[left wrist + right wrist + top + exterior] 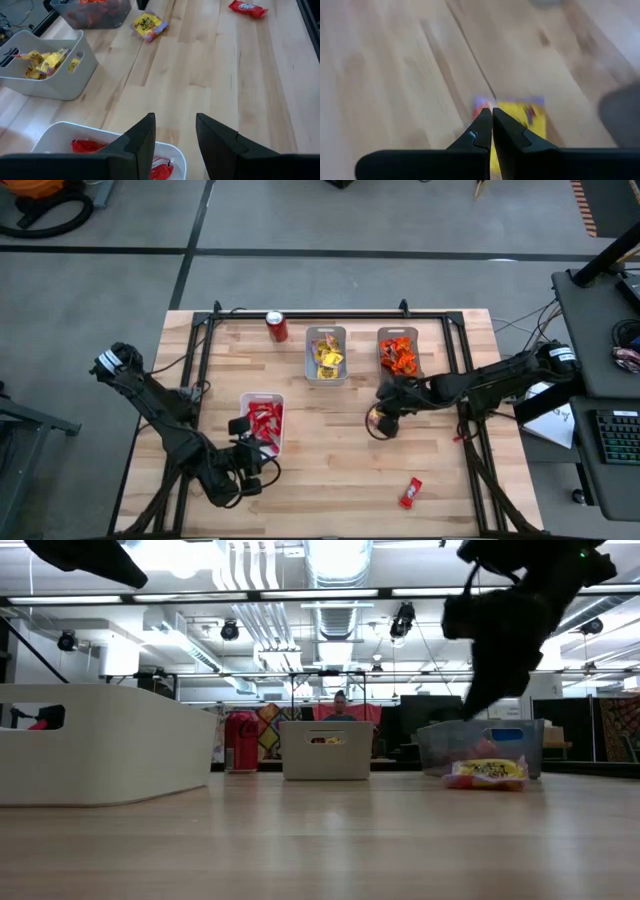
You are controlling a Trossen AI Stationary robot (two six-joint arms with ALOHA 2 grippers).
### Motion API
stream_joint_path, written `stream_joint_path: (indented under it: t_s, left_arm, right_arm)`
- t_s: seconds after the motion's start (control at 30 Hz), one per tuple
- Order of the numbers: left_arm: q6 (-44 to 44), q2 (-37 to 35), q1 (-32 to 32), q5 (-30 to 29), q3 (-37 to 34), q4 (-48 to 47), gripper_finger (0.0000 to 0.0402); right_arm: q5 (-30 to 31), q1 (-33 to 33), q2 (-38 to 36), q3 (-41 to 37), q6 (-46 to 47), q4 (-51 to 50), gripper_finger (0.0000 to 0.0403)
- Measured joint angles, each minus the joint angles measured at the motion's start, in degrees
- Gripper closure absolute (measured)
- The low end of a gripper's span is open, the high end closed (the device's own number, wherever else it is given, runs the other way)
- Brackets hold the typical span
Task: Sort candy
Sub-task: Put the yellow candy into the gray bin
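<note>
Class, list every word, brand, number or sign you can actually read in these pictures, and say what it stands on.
None can be read.
Yellow packet: dark print, too blurred.
Red packet: pale mark, too small.
Red can: no lettering legible.
Blue patch through the orange-candy tray's handle opening: no lettering visible.
Paper beside the table: scribbles, unreadable.

Yellow candy packet [374,420] flat on table; red packet [410,493] lying apart, near edge

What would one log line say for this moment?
left gripper: open over red-candy tray | right gripper: shut, above yellow candy on table | loose red candy
</note>
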Motion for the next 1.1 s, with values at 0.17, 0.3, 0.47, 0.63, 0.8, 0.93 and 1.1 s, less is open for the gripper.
stream_joint_path:
  t_s: [0.17, 0.3, 0.47, 0.63, 0.8, 0.93, 1.1]
  left_arm:
    - [3.73, 0.24, 0.00, -1.98, -0.02, 2.86, 0.0276]
    - [13.73, 0.24, 0.04, -1.00, -0.02, 10.08, 0.0276]
    - [23.67, 0.24, 0.34, -0.94, -0.02, 14.96, 0.0276]
    - [27.93, 0.04, 0.93, -1.31, -0.02, 14.95, 0.0276]
    - [29.43, -0.06, 2.32, -1.36, -0.02, 14.48, 0.0276]
    - [30.90, -0.09, 3.88, -1.33, -0.03, 14.36, 0.0276]
    - [32.36, -0.20, 6.28, -1.33, -0.04, 14.25, 0.0276]
  right_arm:
    - [-2.04, 1.28, -0.07, -0.01, -14.78, -5.43, 0.0394]
    - [-2.26, 3.13, -0.02, -0.01, -22.67, -5.45, 0.0386]
    - [-1.94, 2.99, 0.00, -0.01, -18.59, -6.97, 0.0336]
    - [-1.38, 3.02, 0.00, -0.96, -11.74, -7.20, 0.0261]
    - [4.47, 3.02, 0.00, -3.59, -3.93, -7.10, 0.0200]
    - [6.18, 2.98, 0.00, -5.97, -0.55, -3.88, 0.0176]
    - [5.82, 2.65, 0.00, -10.36, 1.34, 7.31, 0.0170]
